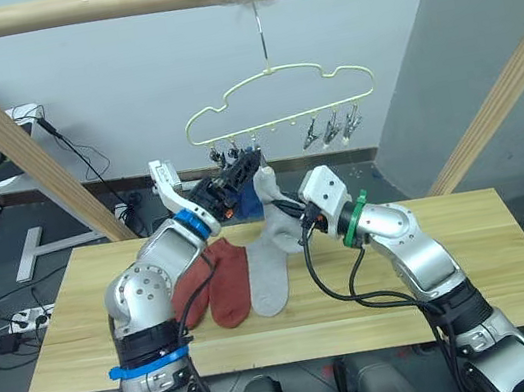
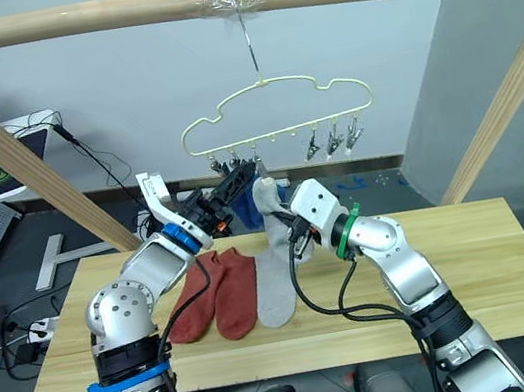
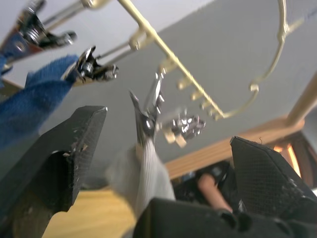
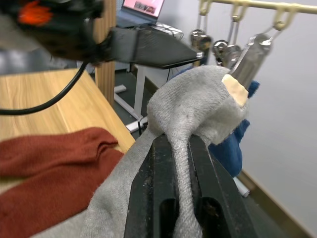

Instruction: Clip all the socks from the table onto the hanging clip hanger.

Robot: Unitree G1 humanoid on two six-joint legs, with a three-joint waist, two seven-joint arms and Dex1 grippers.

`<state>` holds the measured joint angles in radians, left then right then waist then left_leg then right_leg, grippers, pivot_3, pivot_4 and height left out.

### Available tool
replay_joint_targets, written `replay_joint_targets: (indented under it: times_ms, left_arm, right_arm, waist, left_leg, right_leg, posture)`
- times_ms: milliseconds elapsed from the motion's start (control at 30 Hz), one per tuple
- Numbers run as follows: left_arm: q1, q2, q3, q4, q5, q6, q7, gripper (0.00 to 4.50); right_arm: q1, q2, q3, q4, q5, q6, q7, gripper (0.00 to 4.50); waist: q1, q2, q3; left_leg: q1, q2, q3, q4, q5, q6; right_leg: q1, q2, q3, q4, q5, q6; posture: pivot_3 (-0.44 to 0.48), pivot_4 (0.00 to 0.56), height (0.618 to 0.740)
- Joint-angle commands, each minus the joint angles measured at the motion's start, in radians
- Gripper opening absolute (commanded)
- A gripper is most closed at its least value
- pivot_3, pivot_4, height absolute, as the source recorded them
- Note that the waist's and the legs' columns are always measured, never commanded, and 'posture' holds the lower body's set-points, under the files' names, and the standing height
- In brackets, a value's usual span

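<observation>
Right tool (image 4: 181,148) pinches grey sock (image 4: 198,106) (cuff apparently touching clip (image 4: 250,57)).

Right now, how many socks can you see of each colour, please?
Rust-red socks: 2, on the table
Light grey socks: 2, one on the table, one raised in the right gripper jaws
Blue socks: at least 1, at the clips; the rest is hidden
Total: at least 5
</observation>
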<state>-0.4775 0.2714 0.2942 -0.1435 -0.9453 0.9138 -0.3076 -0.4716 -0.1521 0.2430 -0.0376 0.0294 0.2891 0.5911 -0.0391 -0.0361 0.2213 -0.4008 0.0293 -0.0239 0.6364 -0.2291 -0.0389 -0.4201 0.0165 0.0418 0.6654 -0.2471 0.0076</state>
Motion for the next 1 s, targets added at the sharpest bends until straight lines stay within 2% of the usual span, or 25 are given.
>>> replay_joint_targets:
  times_ms: [33, 167, 333, 367, 500, 567, 667, 833, 1000]
  left_arm:
    - [0.063, 0.123, -0.038, -0.14, 0.016, 0.026, -0.083, 4.5]
    - [0.119, 0.197, -0.063, -0.205, 0.022, 0.019, -0.127, 4.5]
    - [0.161, 0.204, -0.054, -0.254, 0.01, 0.026, -0.096, 4.5]
    - [0.173, 0.212, -0.065, -0.271, 0.046, 0.0, -0.093, 4.5]
    - [0.212, 0.259, -0.123, -0.325, 0.168, -0.109, -0.149, 4.5]
    - [0.216, 0.279, -0.149, -0.332, 0.239, -0.197, -0.189, 4.5]
    - [0.217, 0.31, -0.204, -0.332, 0.363, -0.323, -0.23, 4.5]
    - [0.207, 0.286, -0.218, -0.328, 0.394, -0.378, -0.242, 4.5]
    - [0.185, 0.252, -0.22, -0.313, 0.412, -0.393, -0.22, 4.5]
  right_arm:
    - [-0.005, 0.028, -0.051, -0.026, 0.056, 0.066, -0.036, 1.07]
    - [0.027, 0.044, -0.078, -0.072, 0.102, 0.161, -0.062, 2.53]
    - [0.057, 0.047, -0.098, -0.13, 0.131, 0.229, -0.098, 4.42]
    - [0.069, 0.053, -0.107, -0.15, 0.122, 0.234, -0.133, 4.47]
    - [0.075, 0.082, -0.151, -0.194, 0.089, 0.235, -0.264, 4.47]
    - [0.063, 0.094, -0.165, -0.196, 0.104, 0.24, -0.284, 4.47]
    - [0.043, 0.111, -0.191, -0.192, 0.117, 0.235, -0.319, 3.85]
    - [-0.002, 0.108, -0.194, -0.153, 0.099, 0.212, -0.354, 2.05]
    - [-0.06, 0.131, -0.219, -0.075, 0.103, 0.184, -0.408, 2.05]
  waist:
    - [-0.001, 0.0, 0.0]
    - [0.011, 0.001, 0.0]
    - [0.012, 0.001, 0.001]
    - [0.012, 0.001, 0.001]
    - [0.011, 0.001, 0.001]
    - [0.012, 0.001, 0.001]
    - [0.012, 0.001, 0.001]
    - [0.011, 0.001, 0.001]
    - [0.011, 0.001, 0.001]
  left_leg:
    - [0.0, 0.0, 0.0, 0.0, 0.0, 0.0]
    - [0.0, 0.0, -0.001, -0.001, 0.0, 0.0]
    - [0.0, -0.001, -0.001, -0.001, 0.0, 0.0]
    - [0.0, -0.001, -0.001, -0.001, 0.0, 0.0]
    - [0.0, -0.001, -0.001, -0.002, 0.0, 0.0]
    - [0.0, -0.001, 0.0, -0.002, 0.0, 0.0]
    - [0.0, -0.001, 0.001, -0.002, 0.0, 0.0]
    - [-0.001, -0.001, 0.001, -0.003, 0.0, 0.0]
    - [-0.001, -0.001, 0.001, -0.003, 0.0, 0.0]
  right_leg:
    - [0.0, 0.0, 0.0, 0.0, 0.0, 0.0]
    - [0.0, 0.0, -0.001, -0.001, 0.0, 0.0]
    - [0.0, -0.002, 0.0, -0.002, 0.0, 0.0]
    - [0.0, -0.002, 0.0, -0.002, 0.0, 0.0]
    - [0.0, -0.001, 0.0, -0.001, 0.0, 0.0]
    - [-0.001, -0.001, 0.0, -0.001, 0.0, 0.0]
    - [-0.001, -0.001, 0.0, -0.001, 0.0, -0.001]
    - [-0.001, -0.001, 0.001, -0.002, 0.0, -0.001]
    - [-0.001, -0.001, 0.0, -0.002, 0.0, -0.001]
  posture:
    - [0.004, 0.21, 0.74]
    - [0.035, 0.21, 0.74]
    - [0.035, 0.21, 0.74]
    - [0.04, 0.207, 0.74]
    - [0.04, 0.207, 0.74]
    - [0.04, 0.207, 0.74]
    - [0.04, 0.202, 0.74]
    - [0.039, 0.198, 0.74]
    - [0.041, 0.201, 0.74]
